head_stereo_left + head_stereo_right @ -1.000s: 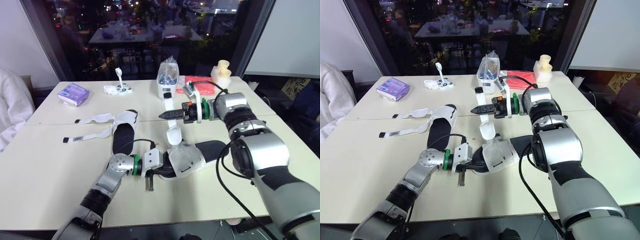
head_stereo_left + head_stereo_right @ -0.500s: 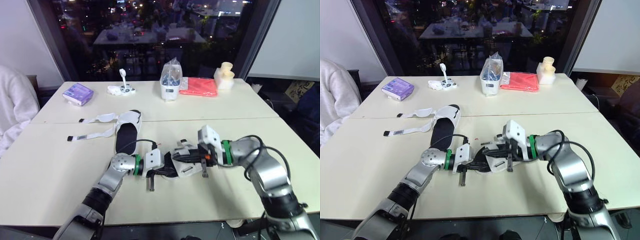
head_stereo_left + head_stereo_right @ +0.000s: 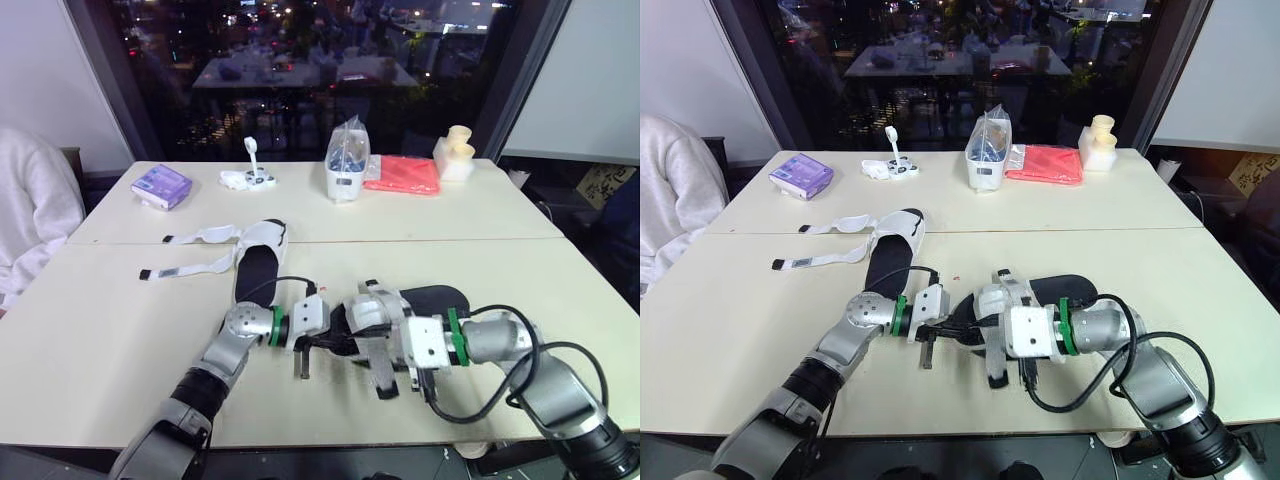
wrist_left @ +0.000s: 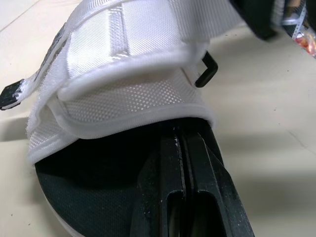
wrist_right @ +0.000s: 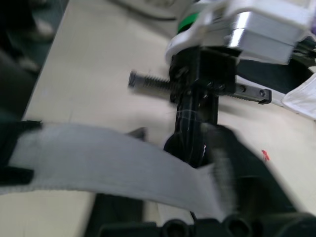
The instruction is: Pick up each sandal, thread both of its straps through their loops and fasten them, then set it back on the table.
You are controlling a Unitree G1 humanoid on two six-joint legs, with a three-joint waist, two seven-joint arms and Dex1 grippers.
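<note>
The near sandal (image 3: 432,298), black sole with white mesh straps (image 4: 128,74), lies at the table's front middle. My left gripper (image 3: 332,340) is shut empty on top of its black sole (image 4: 98,197), under the fastened front strap, with a black loop (image 4: 207,69) beside it. My right gripper (image 3: 388,362) sits low at the sandal's near side. Its fingers stand apart, and a grey-white strap (image 5: 113,163) lies loosely across them, its end hanging toward the table (image 3: 383,380). The second sandal (image 3: 255,265) rests farther back left with both straps (image 3: 195,240) spread out unfastened.
At the back stand a purple box (image 3: 160,186), a small white gadget (image 3: 250,178), a clear bag on a white container (image 3: 345,165), a red cloth (image 3: 405,175) and a cream object (image 3: 455,150). A person's white sleeve (image 3: 30,215) is at the far left.
My right gripper came down from holding the strap high over the sandal, swung to its near side and opened. The left gripper stayed shut and still. The camera shifted slightly.
</note>
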